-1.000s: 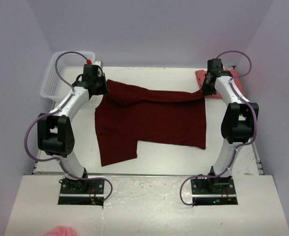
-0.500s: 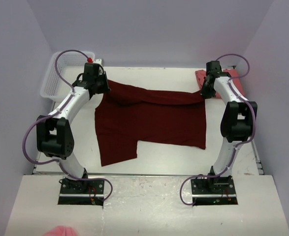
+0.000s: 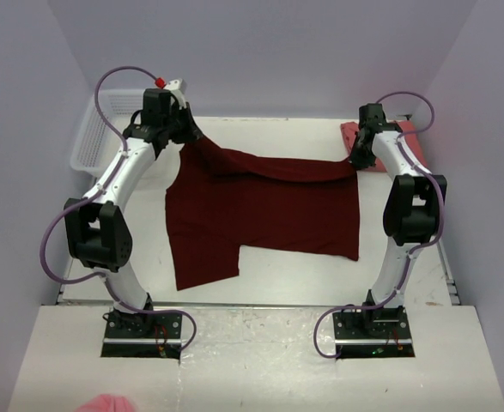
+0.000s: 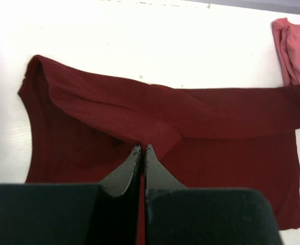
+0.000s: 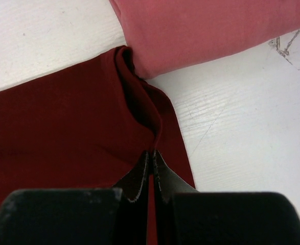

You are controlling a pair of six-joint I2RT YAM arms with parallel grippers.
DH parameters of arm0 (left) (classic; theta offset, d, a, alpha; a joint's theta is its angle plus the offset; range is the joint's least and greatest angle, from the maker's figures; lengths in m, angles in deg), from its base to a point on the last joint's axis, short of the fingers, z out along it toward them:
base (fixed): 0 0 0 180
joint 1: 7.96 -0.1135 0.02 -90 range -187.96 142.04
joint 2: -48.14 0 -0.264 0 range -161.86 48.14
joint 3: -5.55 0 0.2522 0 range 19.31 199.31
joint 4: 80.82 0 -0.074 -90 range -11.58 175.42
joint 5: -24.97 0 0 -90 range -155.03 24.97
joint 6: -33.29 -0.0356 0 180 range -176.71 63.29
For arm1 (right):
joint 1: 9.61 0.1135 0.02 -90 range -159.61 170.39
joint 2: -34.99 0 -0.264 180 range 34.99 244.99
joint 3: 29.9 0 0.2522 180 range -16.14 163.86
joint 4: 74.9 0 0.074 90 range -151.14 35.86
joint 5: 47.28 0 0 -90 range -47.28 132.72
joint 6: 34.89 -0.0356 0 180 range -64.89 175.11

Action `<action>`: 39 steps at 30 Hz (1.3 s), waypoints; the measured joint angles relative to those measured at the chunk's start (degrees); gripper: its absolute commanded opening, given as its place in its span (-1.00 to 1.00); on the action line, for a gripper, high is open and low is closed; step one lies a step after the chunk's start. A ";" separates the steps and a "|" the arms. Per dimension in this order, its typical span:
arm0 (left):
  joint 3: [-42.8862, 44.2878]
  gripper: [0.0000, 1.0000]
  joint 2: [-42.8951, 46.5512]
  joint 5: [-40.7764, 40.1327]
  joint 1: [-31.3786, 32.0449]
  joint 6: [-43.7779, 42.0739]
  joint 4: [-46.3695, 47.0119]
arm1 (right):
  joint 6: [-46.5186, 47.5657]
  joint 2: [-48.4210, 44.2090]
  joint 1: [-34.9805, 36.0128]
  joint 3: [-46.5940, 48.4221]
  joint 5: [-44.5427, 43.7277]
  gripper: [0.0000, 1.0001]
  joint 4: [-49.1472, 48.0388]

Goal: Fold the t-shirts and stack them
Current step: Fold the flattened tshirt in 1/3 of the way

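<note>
The dark maroon t-shirt [image 3: 260, 210] lies spread on the white table, its far edge lifted off the surface. My left gripper [image 3: 183, 137] is shut on the far left corner of that edge; the wrist view shows the maroon cloth [image 4: 155, 117] pinched at its fingertips [image 4: 143, 149]. My right gripper [image 3: 357, 157] is shut on the far right corner, cloth [image 5: 63, 122] pinched at its tips [image 5: 152, 153]. The salmon pink t-shirt [image 3: 367, 148] lies folded at the far right, touching the maroon corner [image 5: 132, 66]; it also shows in the right wrist view [image 5: 211, 25] and left wrist view [image 4: 295, 48].
A white mesh basket [image 3: 97, 133] stands at the far left, beside the left arm. Pale lavender walls close the table on three sides. A pink scrap [image 3: 106, 403] lies on the near ledge by the arm bases.
My left gripper has risen and moved slightly toward the far side, lifting the maroon shirt's left corner higher. The right gripper has hardly moved.
</note>
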 measured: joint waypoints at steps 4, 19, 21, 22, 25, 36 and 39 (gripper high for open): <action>-2.78 -1.00 0.52 2.84 0.00 0.39 0.63 | 0.00 0.13 0.00 0.00 0.00 -1.00 0.09; -9.38 -1.00 -3.56 -11.23 -0.07 0.44 -3.54 | 0.00 1.09 0.31 0.68 0.85 -1.00 0.11; -9.75 -1.00 -5.01 -14.08 -0.07 0.44 -4.42 | -0.02 1.84 0.44 1.09 0.87 -1.00 0.07; -9.99 -1.00 -5.73 -15.56 -0.07 0.46 -4.70 | -0.02 2.14 0.48 1.18 0.87 -1.00 0.07; -10.36 -1.00 -7.34 -19.15 -0.07 0.44 -5.46 | -0.02 2.93 0.70 1.25 0.85 -1.00 0.11; -14.69 -0.68 -8.63 -22.80 -0.04 1.49 -4.07 | -0.04 3.76 0.96 1.53 0.76 -1.00 0.33; -17.75 -0.15 -8.31 -21.51 -0.04 2.27 -3.37 | -0.13 3.76 0.96 1.53 0.74 -1.00 0.42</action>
